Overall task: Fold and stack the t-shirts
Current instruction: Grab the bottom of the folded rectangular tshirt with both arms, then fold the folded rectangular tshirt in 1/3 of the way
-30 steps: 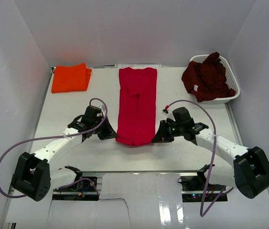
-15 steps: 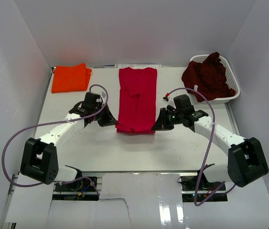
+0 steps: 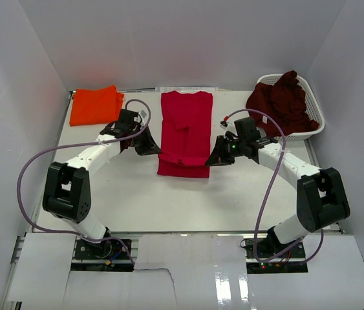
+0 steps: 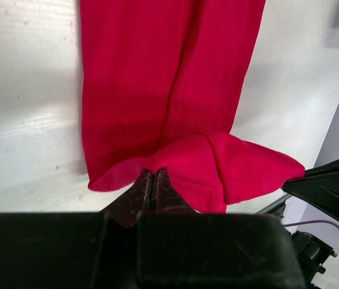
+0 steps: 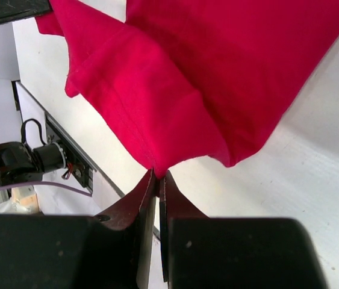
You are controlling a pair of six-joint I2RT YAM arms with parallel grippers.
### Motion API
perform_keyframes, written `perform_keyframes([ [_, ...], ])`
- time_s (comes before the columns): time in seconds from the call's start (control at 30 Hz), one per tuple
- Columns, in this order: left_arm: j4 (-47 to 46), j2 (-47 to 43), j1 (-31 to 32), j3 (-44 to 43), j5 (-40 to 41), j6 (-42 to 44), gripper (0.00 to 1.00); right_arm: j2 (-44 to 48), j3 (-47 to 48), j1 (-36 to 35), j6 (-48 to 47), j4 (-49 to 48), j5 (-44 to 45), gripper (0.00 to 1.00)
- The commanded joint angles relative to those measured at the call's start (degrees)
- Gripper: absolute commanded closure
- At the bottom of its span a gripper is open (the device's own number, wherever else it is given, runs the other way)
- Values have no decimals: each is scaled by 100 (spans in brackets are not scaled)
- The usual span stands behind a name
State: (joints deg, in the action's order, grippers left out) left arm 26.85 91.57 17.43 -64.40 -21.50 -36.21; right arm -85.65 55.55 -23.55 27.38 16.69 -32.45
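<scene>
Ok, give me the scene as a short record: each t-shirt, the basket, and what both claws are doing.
red t-shirt: lengthwise mid-table, near hem raised and curled over
orange t-shirt: folded, far left corner
maroon t-shirt: crumpled in basket, far right
left claw: shut on red t-shirt's near hem, left side
right claw: shut on same hem, right corner

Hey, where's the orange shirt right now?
In the overhead view, the orange shirt lies folded at the far left corner of the table, left of the red shirt and apart from it.
</scene>
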Motion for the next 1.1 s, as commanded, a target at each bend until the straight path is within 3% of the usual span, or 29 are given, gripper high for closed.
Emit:
perform_keyframes([
  [0.0,-75,124,-29,-415,-91,166,100,-171,377,114,-233,45,-183,92],
  [0.6,92,1301,-38,-1777,110,351,100,-1164,1502,456,-558,317,-341,92],
  [1.07,83,1794,-214,-2103,155,377,100,-1902,2223,571,-769,502,-447,92],
])
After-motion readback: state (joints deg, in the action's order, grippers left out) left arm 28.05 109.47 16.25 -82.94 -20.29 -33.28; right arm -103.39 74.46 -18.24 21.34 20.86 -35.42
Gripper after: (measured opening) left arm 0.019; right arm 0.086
